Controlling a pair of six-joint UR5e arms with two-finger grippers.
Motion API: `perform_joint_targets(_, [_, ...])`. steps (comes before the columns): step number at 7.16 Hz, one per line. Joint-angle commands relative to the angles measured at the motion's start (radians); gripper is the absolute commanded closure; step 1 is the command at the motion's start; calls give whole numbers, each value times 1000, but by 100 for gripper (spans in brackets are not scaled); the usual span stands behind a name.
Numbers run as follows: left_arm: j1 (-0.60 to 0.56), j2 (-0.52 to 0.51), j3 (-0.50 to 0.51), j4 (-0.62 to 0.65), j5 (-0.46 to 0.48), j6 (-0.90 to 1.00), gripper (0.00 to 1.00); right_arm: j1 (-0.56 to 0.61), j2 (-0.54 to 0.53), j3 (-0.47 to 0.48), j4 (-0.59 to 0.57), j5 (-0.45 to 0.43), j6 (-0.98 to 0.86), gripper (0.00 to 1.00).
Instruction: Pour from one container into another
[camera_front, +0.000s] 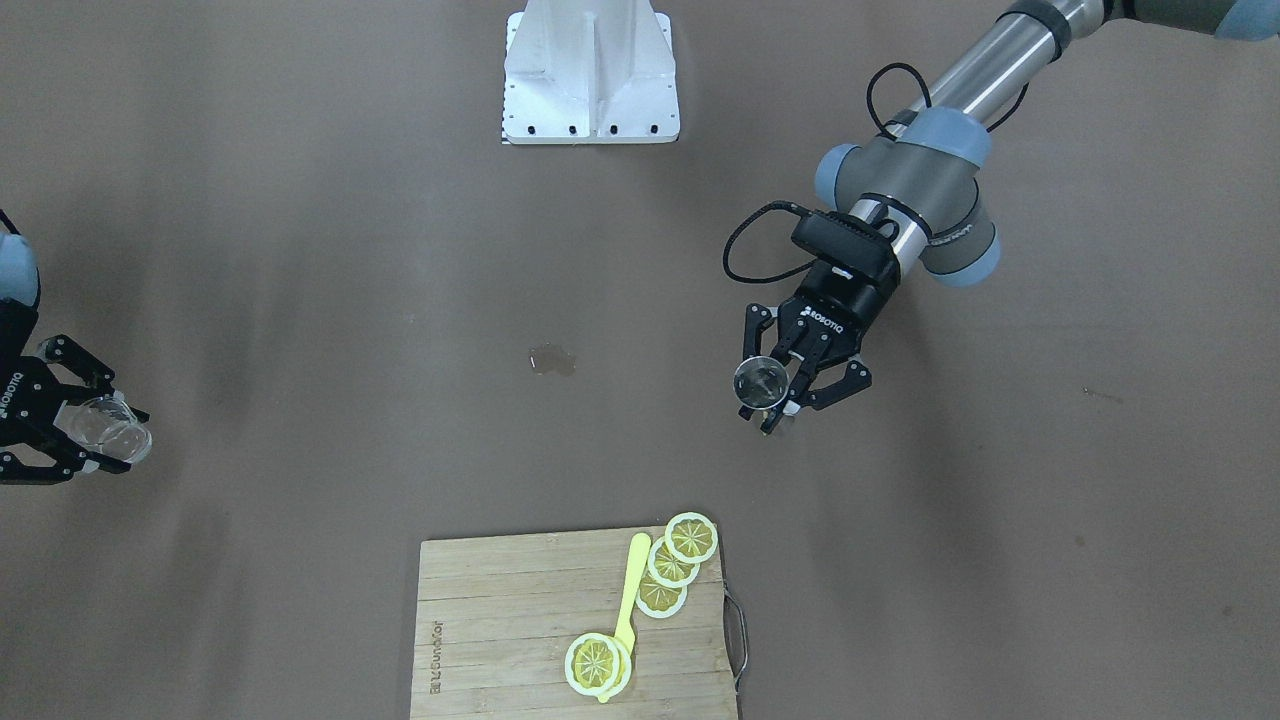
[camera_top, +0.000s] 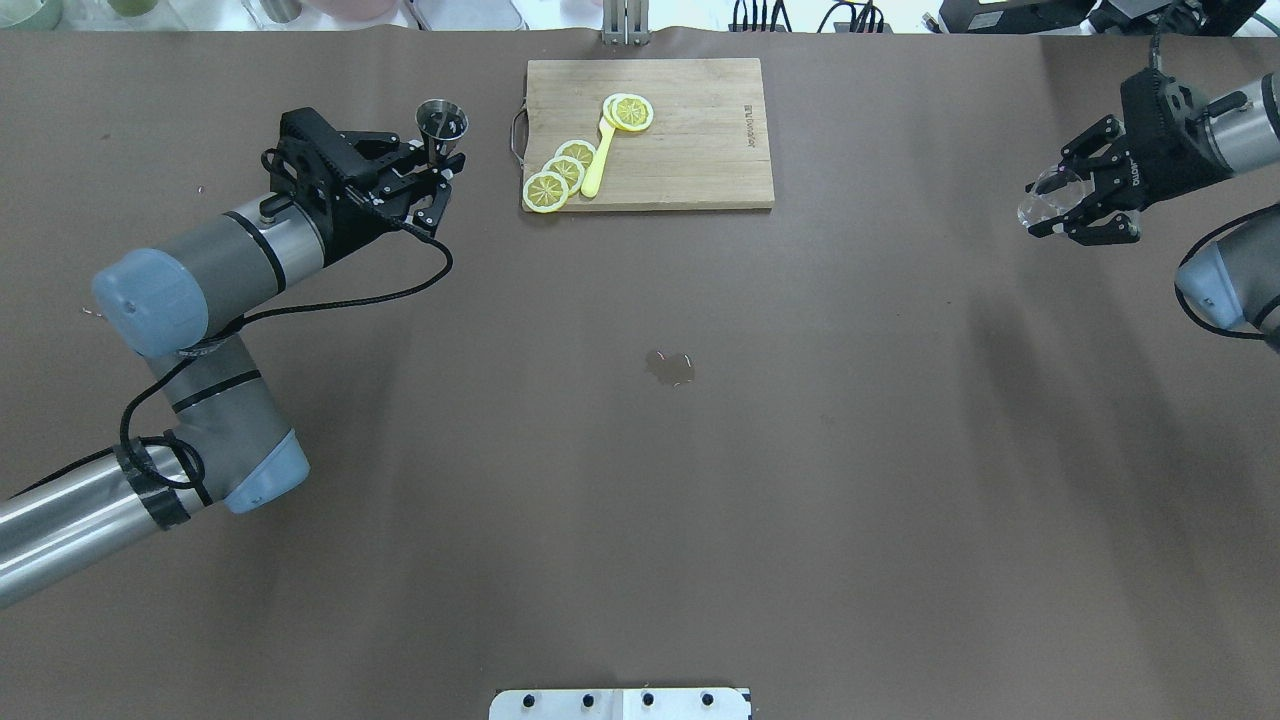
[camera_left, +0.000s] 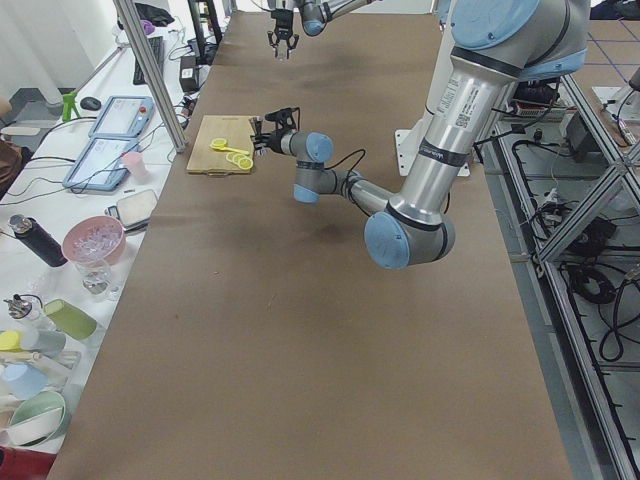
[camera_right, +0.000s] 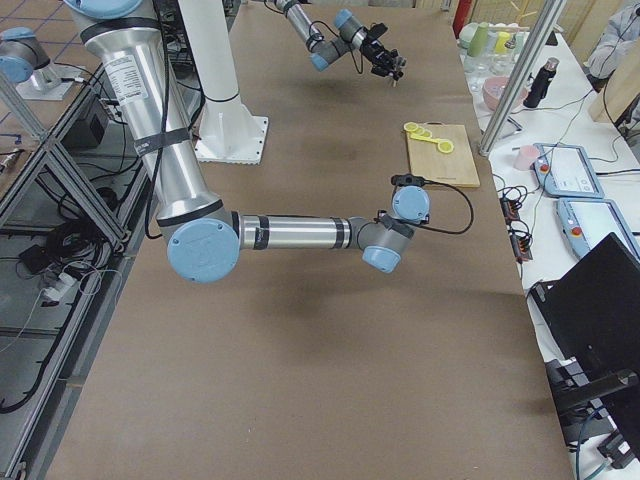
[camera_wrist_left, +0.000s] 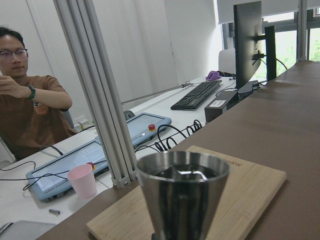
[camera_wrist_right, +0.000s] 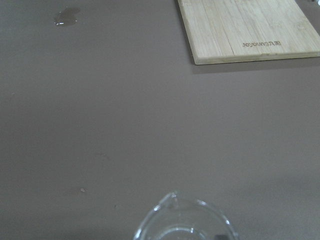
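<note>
- Overhead exterior view gives me the main relation. The steel cup (camera_top: 441, 125) is in the left gripper (camera_top: 436, 168), just beside the handle end of the cutting board (camera_top: 700, 150). The glass beaker (camera_top: 1042, 192) is in the right gripper (camera_top: 1050, 205), at the opposite edge of the table.
- The two containers are well apart, with about half the table between them. From the cup, the beaker lies straight across toward the robot's right. The left arm is clearly nearer to the middle.
- The left jaws are closed on the lower part of the cup, which stands upright with its mouth up. In the left wrist view the inside looks dark and shiny, but I cannot tell if it holds liquid.
- The right jaws are closed around the beaker body. It seems to lean with its mouth toward the table centre, and I see nothing inside it.
- The left arm is stretched forward with the wrist about level. The right wrist points inward.
- I judge that the next move must set down and release the beaker.
</note>
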Motion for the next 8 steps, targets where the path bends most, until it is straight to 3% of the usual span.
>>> perform_joint_targets(1, [-6, 32, -35, 5, -1, -4, 100, -3, 6, -34, 40, -13, 132, 100])
perform_joint_targets(2, [-13, 43, -46, 3, -1, 2, 100, -17, 9, -36, 69, -30, 200, 100])
perform_joint_targets(4, [-21, 90, -57, -9, 3, 4, 100, -132, 9, -64, 308, -170, 453, 100])
perform_joint_targets(5, [-27, 94, -57, -9, 3, -9, 100, -178, 9, -64, 361, -209, 491, 100])
perform_joint_targets(6, [-33, 121, -60, -11, 5, -12, 100, -195, 13, -62, 373, -223, 483, 100])
perform_joint_targets(7, [-73, 153, -66, -7, 2, -51, 100, -230, 17, -64, 398, -293, 483, 100])
perform_joint_targets(8, [-90, 167, -57, -7, 6, -187, 100, -264, 23, -71, 398, -345, 483, 100])
